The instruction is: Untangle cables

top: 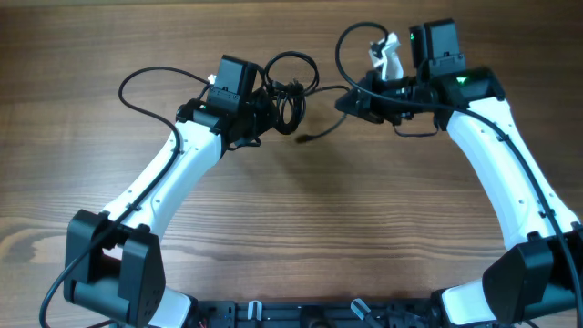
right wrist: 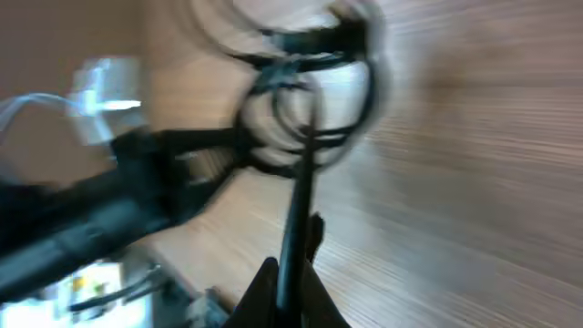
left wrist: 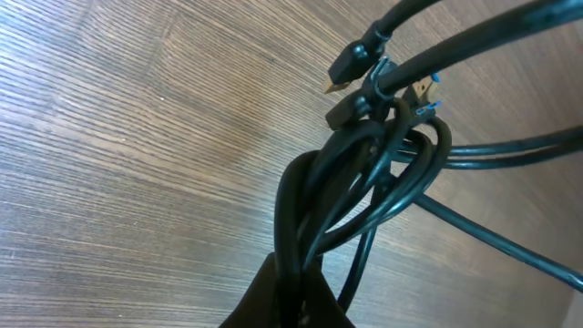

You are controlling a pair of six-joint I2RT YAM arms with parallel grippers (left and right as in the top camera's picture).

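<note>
Black cables (top: pixel 290 90) tangled near far edge of surface (top: pixel 301 219), mid-width; plugs (left wrist: pixel 350 65) jut from knot. Looped bundle clamped in left gripper (left wrist: pixel 293 292); single strand pinched by right gripper (right wrist: pixel 288 278), view blurred.

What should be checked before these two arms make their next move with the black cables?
1. Left gripper shut on the cables: ok.
2. Right gripper shut on one strand: ok, though that view is blurred.
3. Knot undone: not ok, loops are bunched between the grippers.
4. Loose plug clear of both grippers: ok.
5. Strands clear of the arms' own wires: cannot tell.
</note>
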